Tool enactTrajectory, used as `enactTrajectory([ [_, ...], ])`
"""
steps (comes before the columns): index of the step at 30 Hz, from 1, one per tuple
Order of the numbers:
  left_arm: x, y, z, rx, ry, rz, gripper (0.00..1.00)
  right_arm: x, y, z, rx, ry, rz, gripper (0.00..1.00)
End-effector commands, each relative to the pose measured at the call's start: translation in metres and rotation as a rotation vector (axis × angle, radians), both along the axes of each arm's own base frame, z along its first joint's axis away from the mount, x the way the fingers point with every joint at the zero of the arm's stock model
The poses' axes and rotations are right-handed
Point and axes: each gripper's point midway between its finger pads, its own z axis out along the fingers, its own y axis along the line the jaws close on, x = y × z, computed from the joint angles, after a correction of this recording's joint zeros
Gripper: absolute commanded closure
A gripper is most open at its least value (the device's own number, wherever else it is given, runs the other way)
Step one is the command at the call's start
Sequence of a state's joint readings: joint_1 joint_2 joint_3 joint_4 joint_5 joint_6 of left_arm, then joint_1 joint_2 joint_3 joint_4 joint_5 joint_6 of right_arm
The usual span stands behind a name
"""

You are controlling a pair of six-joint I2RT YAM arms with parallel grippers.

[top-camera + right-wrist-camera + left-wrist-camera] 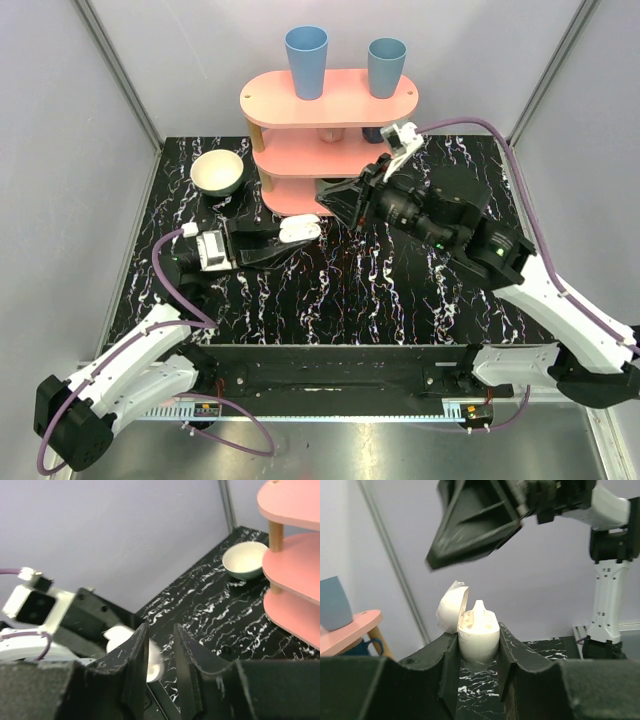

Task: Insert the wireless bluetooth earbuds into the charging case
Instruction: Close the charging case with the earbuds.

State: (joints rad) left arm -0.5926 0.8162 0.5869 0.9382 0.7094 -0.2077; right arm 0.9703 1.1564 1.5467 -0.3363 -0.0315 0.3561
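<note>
The left arm's fingers (pixel 449 656) are closing firmly on the small, smooth white plastic charging case (pixel 479 639), one finger pressing each side of its rounded body. The case is standing upright in that grip, and its hinged lid (pixel 452 608) is hanging open to the left. A tiny white plastic earbud (pixel 479 611) is sitting in the mouth of the case with its tip poking up above the rim. Whether a second earbud is lying beside it cannot be told from these views.

In the top view the case (pixel 299 230) is sitting at the tip of the left arm's fingers (pixel 268 254), over the black, white-veined marble-pattern desk (pixel 400 300) and just in front of the lowest tier of the pink three-tier shelf (pixel 330 100).

The right arm's fingers (pixel 340 200) are hovering just above and beside the case, apart from it. From the right wrist, these fingers (pixel 135 665) are standing slightly parted with a narrow gap and nothing gripped between them, and the white case is showing below through that gap.

Two blue cups (pixel 306 60) are standing on the shelf's top tier, and a cream bowl (pixel 217 172) is resting on the desk to the shelf's left.
</note>
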Motion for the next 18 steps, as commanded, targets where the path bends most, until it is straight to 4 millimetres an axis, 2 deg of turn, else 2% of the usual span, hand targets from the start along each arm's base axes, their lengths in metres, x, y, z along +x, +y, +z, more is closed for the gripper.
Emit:
enactTrajectory([
  [1, -0.029, 0.001, 0.026, -0.028, -0.108, -0.114, 1.00, 0.025, 0.008, -0.009, -0.022, 0.038, -0.098, 0.65],
  [7, -0.033, -0.002, 0.024, -0.023, -0.090, -0.162, 1.00, 0.020, 0.023, -0.009, -0.029, 0.040, -0.029, 0.65],
  [9, -0.033, -0.002, 0.024, -0.029, -0.071, -0.167, 1.00, 0.011, 0.028, -0.011, -0.038, 0.032, 0.035, 0.65],
  [14, -0.016, -0.007, 0.024, -0.018, 0.057, -0.146, 1.00, -0.011, 0.038, -0.022, -0.074, 0.037, 0.173, 0.68],
  [18, -0.010, -0.009, 0.026, -0.022, 0.102, -0.139, 1.00, -0.017, 0.041, -0.035, -0.101, 0.069, 0.209, 0.69],
])
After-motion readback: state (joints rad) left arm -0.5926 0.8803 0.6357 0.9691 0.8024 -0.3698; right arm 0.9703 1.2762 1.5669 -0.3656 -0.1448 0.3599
